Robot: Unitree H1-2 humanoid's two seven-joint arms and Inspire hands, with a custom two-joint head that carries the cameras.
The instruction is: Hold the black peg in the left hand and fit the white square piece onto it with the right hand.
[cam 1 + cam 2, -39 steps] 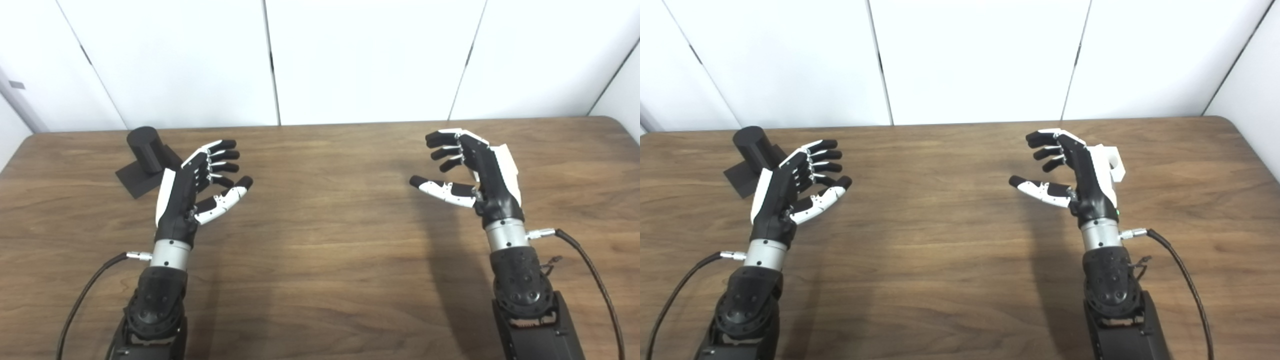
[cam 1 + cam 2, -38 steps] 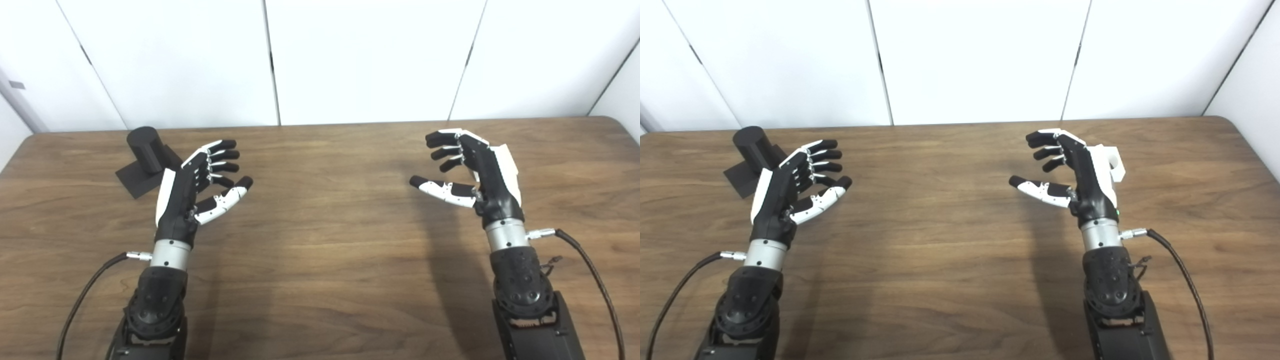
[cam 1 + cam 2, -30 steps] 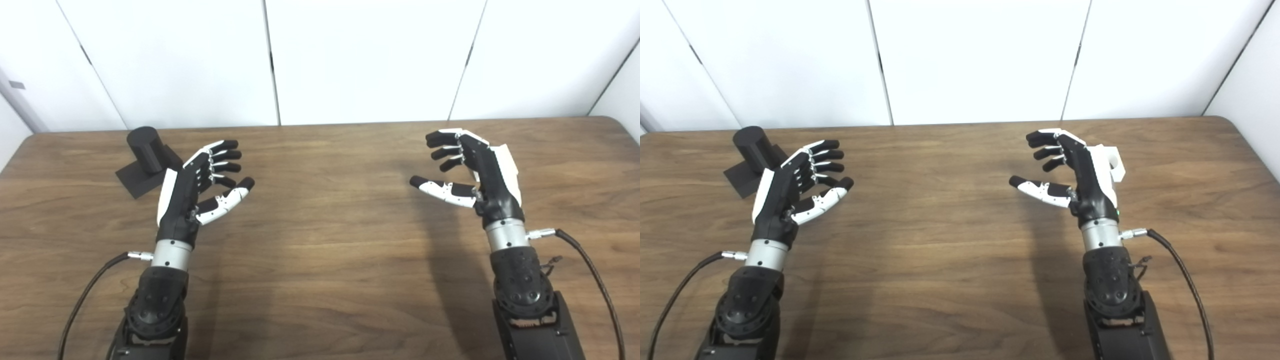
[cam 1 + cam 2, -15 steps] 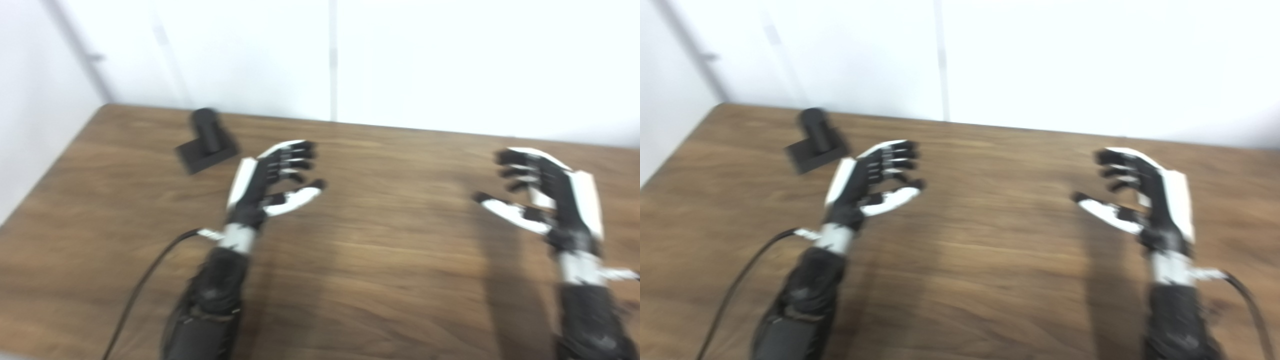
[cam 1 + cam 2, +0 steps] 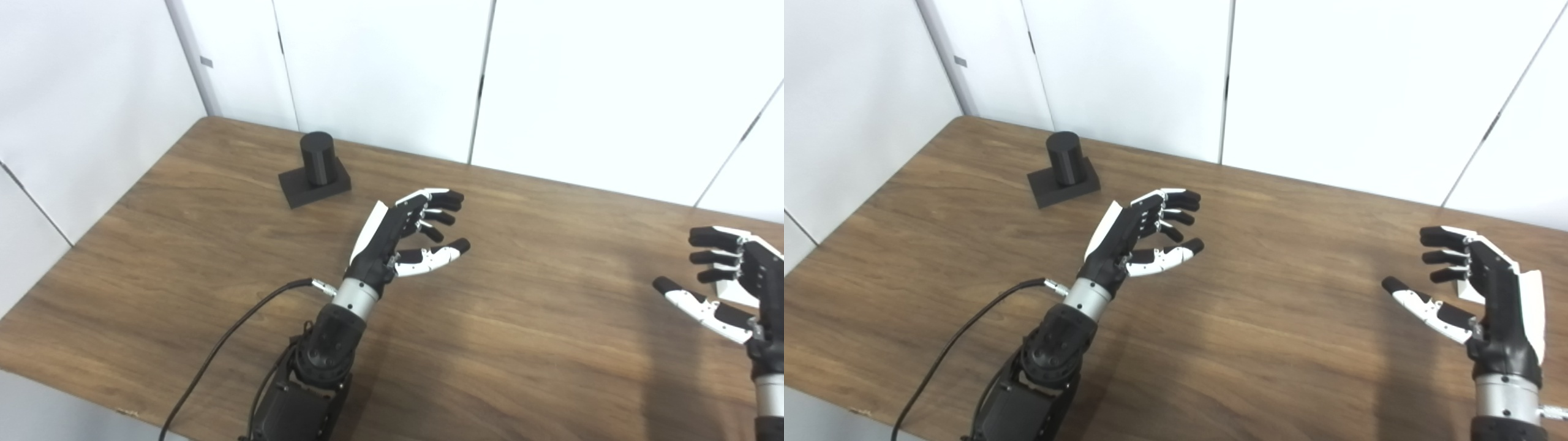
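The black peg (image 5: 316, 158) is seen upright on its square base at the far left of the wooden table (image 5: 520, 343), clear of both hands. The white square piece (image 5: 1469, 290) is largely hidden behind the right hand (image 5: 1488, 294). Both the right hand and the left hand (image 5: 398, 236) are held spread and empty above the table.

walls (image 5: 380, 67): white panels, dark seams | table (image 5: 520, 343): brown wood grain
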